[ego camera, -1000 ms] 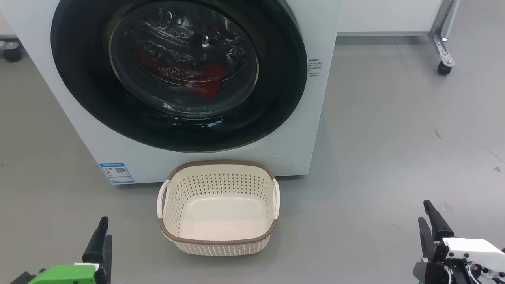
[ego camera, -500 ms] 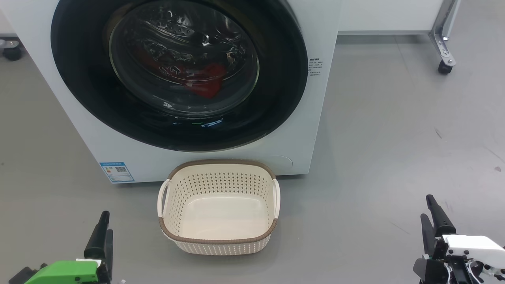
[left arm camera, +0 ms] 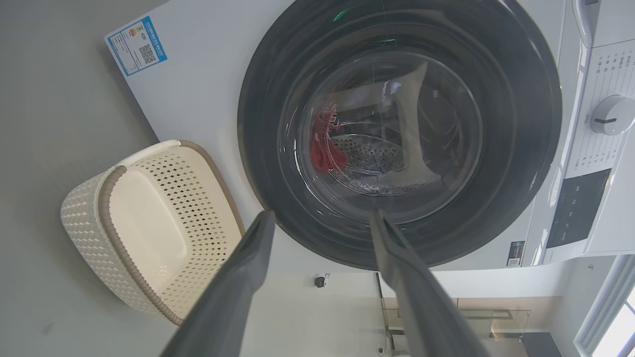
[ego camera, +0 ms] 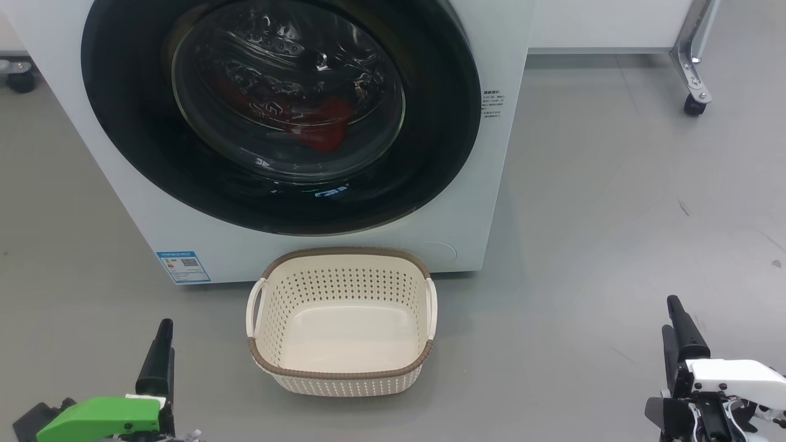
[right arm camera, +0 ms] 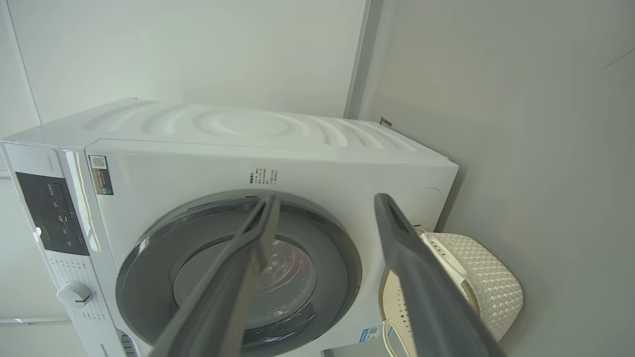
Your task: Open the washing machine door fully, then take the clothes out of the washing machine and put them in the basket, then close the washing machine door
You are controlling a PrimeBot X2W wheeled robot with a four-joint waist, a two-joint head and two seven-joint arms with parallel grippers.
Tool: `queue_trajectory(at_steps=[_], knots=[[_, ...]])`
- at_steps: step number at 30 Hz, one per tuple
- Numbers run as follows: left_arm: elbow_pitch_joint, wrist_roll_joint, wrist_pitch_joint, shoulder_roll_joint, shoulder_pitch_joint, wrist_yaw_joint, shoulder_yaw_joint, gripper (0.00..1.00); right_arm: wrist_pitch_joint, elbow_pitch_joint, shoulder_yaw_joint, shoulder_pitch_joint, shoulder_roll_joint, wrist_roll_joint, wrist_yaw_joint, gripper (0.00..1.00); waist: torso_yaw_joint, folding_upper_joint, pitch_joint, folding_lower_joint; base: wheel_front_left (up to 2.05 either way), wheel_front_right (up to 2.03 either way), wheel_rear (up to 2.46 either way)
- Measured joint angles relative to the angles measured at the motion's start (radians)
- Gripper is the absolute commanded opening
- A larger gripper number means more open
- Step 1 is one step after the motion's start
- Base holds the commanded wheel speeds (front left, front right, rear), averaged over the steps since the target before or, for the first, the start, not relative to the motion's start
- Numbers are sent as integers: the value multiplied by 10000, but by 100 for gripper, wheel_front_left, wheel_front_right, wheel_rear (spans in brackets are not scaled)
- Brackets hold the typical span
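Fingers of the left gripper (left arm camera: pixel 321 214) stand spread wide with nothing between them, and the right gripper (right arm camera: pixel 326 196) is splayed and empty too. Both hang low over the floor (ego camera: pixel 614 215), well apart from each other, the left one out past the basket's left handle and the right one far off to the right. Between them the basket (ego camera: pixel 344 253) sits empty, just in front of the lower front edge of the washing machine (ego camera: pixel 509 153). The washing machine door (ego camera: pixel 135 123) is shut flush, and the clothes (ego camera: pixel 319 126) show red through the glass, low in the drum.

Opening the door looks like the step in hand. I cannot tell which side of the rim carries the catch, so the chosen gripper should find it first, hook a finger behind the rim, and pull along the door's arc rather than straight back.

The basket stands below the door and may lie close to its swing; judge that before pulling. Open floor lies right of the machine, where a wheeled frame leg (ego camera: pixel 692 80) stands far back.
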Motion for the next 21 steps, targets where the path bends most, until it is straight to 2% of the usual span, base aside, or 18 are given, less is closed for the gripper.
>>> queue_trajectory(at_steps=[12,21], knots=[[-102,1373,-679,487,-109,-2,-535,100,-508,12,391,-115,-288,-1030,0,100,30,0,-24,0,0,0,0],[0,2577,-1141,729,-220,-4,-892,100,-890,155,828,-279,-698,-2499,0,100,49,0,-73,0,0,0,0]])
